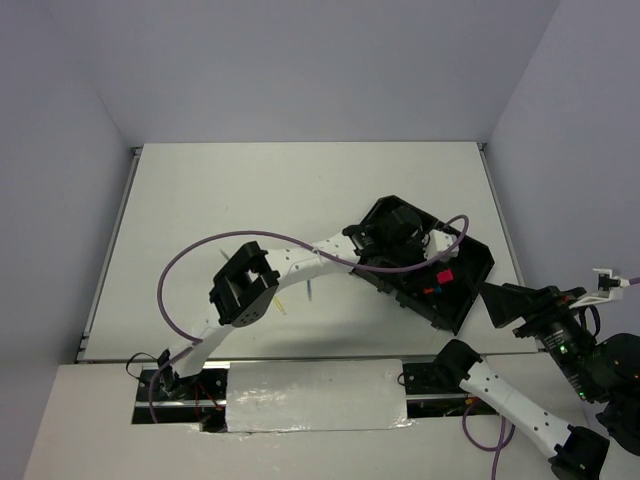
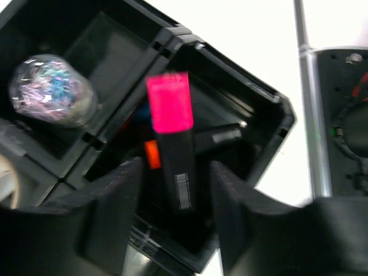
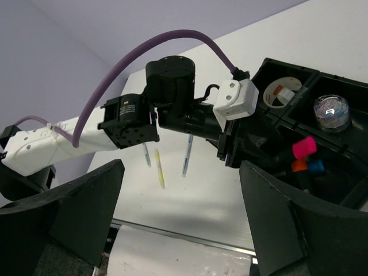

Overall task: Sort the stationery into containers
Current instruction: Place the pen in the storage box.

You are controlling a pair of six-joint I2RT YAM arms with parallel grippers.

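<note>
The pink-capped highlighter is over the black organizer tray's corner compartment (an orange-capped one lies beneath). It is between the left pincer's parted fingers, with a gap on either side. The right pincer gapes wide and empty above the counter.

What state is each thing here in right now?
Left gripper: open, over the tray.
Right gripper: open, empty.
Pink-capped highlighter: capped, loose between the left jaws, in or just above a compartment.
Orange-capped highlighter: capped, lying in that compartment.
Blue-capped highlighter: capped, same compartment.
Tape roll: in another compartment.
Yellow pen: lying on the table, outside the tray.
Blue pen: likewise.
Pale pen: likewise.
</note>
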